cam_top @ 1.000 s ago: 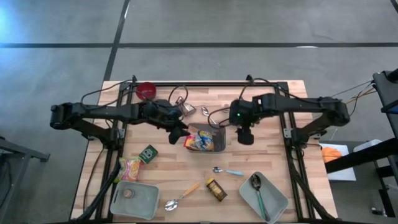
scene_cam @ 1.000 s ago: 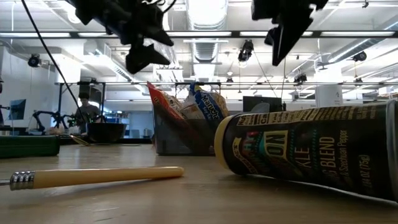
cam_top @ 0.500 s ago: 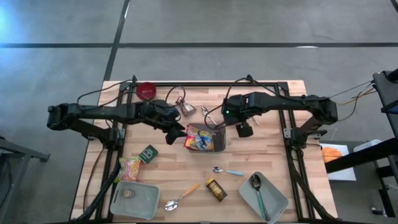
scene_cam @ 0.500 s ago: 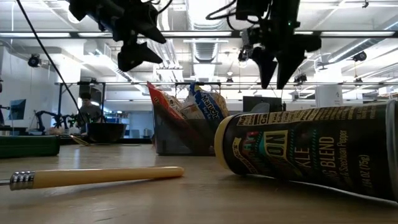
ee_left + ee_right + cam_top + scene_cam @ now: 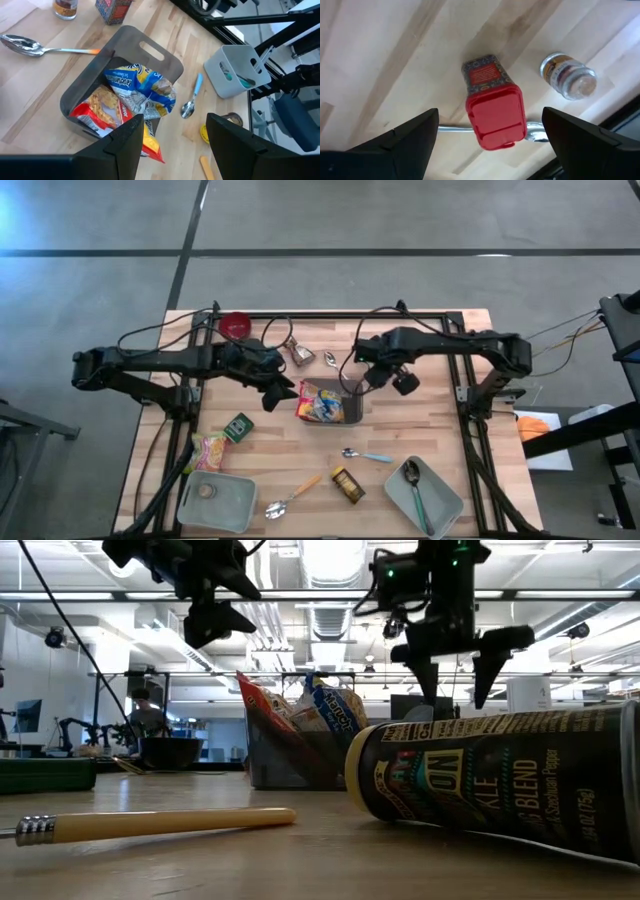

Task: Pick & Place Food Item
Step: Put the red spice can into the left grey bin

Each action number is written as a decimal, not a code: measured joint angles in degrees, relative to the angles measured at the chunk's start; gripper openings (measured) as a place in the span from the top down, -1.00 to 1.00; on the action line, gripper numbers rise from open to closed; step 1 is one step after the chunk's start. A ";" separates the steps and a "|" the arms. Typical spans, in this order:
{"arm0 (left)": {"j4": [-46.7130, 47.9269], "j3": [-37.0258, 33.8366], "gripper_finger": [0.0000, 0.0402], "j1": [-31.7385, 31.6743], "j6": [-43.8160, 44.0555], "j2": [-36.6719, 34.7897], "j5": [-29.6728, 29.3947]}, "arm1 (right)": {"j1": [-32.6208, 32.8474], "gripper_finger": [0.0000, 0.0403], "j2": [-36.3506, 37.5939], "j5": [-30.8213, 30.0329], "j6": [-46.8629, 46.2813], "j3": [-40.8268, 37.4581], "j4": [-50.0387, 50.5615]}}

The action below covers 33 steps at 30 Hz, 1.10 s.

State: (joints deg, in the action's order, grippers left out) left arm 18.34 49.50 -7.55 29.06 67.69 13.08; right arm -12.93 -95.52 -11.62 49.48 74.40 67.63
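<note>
right pincer (image 5: 487,150) (fingers spread) | above red-lidded spice box (image 5: 492,107)

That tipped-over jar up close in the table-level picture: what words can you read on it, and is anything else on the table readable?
"ON", "KLE", "BLEND": large letters on the dark jar lying on its side, cut off at the edge.
"(Szechuan Pepper": small line under "BLEND", only just legible.
"(75g)": along the jar's right end, faint.
Blue and yellow snack bag in the grey bin: print too crumpled to read.
Red-lidded tin: label too blurred.

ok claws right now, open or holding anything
left claw: open, empty, over the snack bin
right claw: open, empty, above the red-lid tin
</note>
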 joint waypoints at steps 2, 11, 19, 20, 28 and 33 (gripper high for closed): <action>0.16 0.00 -0.08 0.00 0.00 -0.06 0.00 | -1.09 -0.75 -0.27 0.37 1.69 -0.20 -0.83; 2.26 -0.02 -0.08 0.00 0.00 -0.14 0.00 | -7.34 -0.56 -0.29 5.70 7.19 -2.70 -3.75; 2.22 -0.02 -0.08 0.00 0.00 -0.14 0.00 | -8.50 -0.31 -0.29 5.78 11.63 -7.34 -7.57; 2.23 -0.02 -0.08 0.00 0.00 -0.14 0.00 | -8.50 -0.28 -0.29 5.73 11.91 -7.98 -8.64; 2.24 -0.02 -0.08 0.00 0.00 -0.14 0.00 | -8.46 -0.06 -0.02 5.15 10.30 -11.45 -12.65; 2.33 -0.02 -0.08 0.00 0.00 -0.14 0.00 | -8.48 -0.05 -0.22 5.84 3.03 -9.99 -10.30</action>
State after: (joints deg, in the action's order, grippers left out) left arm 20.67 49.47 -7.55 29.06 67.55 13.08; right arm -21.40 -95.74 -5.78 52.51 64.41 57.34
